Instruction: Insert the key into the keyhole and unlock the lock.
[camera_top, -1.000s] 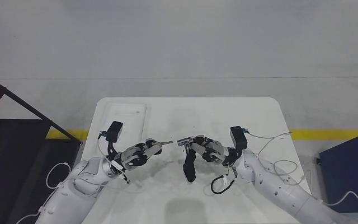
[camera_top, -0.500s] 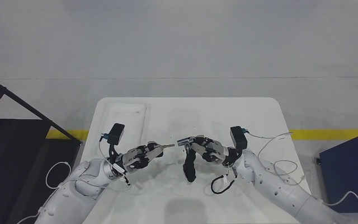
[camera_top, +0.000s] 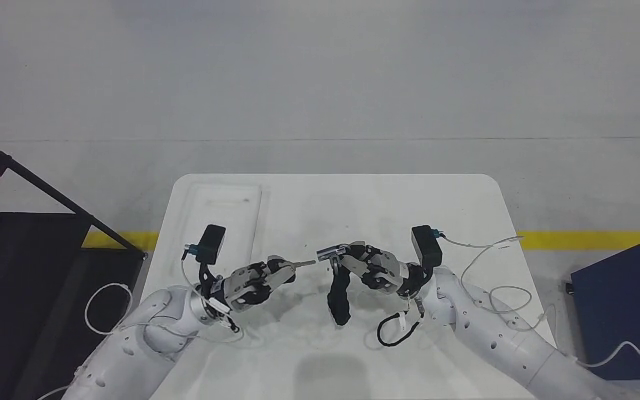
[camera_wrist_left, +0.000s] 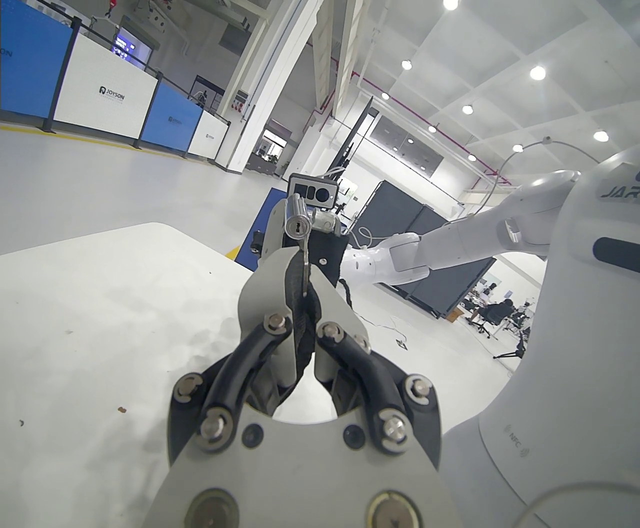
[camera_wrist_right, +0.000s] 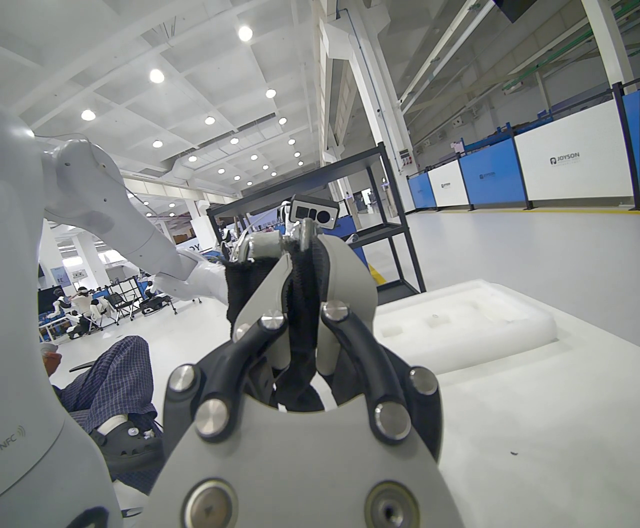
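Worktop (camera_top: 430, 210), white, carrying a recessed white foam tray (camera_top: 232, 205) at its far corner on the left arm's side. Right end effector (camera_top: 357, 264), held above the middle of the worktop, jaws closed tight on a silver cylinder lock (camera_top: 330, 254) and its black fabric strap (camera_top: 338, 298), which hangs toward the worktop. The keyhole (camera_wrist_left: 296, 229) faces the opposite arm. Left end effector (camera_wrist_left: 301, 280), jaws pinched fully together on a small metal key (camera_wrist_left: 303, 260), blade aimed at the lock, tip just beside the keyhole and apparently not yet entered; whether it touches the cylinder face cannot be told. Hazards, as judged: the blade looks slightly off the slot in the left wrist view, so a straight advance could strike the face and skid. The thin pinch may let the key pivot. The lock, gripped partly through soft fabric, may twist with the key instead of unlocking.
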